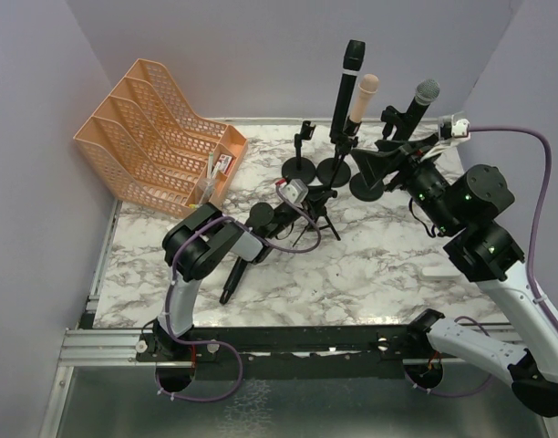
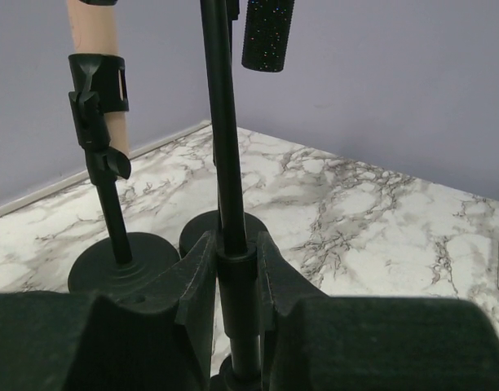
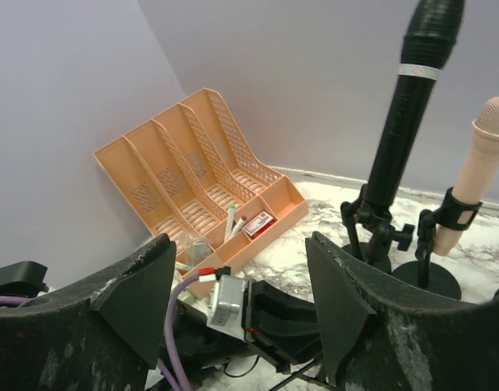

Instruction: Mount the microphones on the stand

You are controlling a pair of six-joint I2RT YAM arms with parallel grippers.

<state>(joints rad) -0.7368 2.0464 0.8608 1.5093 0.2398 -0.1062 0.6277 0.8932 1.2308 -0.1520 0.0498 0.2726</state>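
Three microphones stand upright in stands at the back: an all-black one (image 1: 350, 78) (image 3: 408, 114), a pale pink one (image 1: 363, 99) (image 3: 476, 167) (image 2: 93, 32), and one with a silver-grey mesh head (image 1: 423, 99). Another black microphone (image 1: 232, 278) lies on the table, partly under my left arm. My left gripper (image 1: 306, 203) (image 2: 235, 252) is shut on the thin black pole (image 2: 223, 155) of a small tripod stand (image 1: 321, 217). Beside the mesh-head microphone's stand, my right gripper (image 1: 393, 157) (image 3: 240, 244) hangs open with nothing between its fingers.
An orange slotted file organiser (image 1: 160, 128) (image 3: 196, 159) holding pens and a small box stands at the back left. A short round-base stand (image 1: 302, 155) with no microphone in it is left of the black microphone's stand. Round stand bases (image 2: 123, 261) crowd the back middle.
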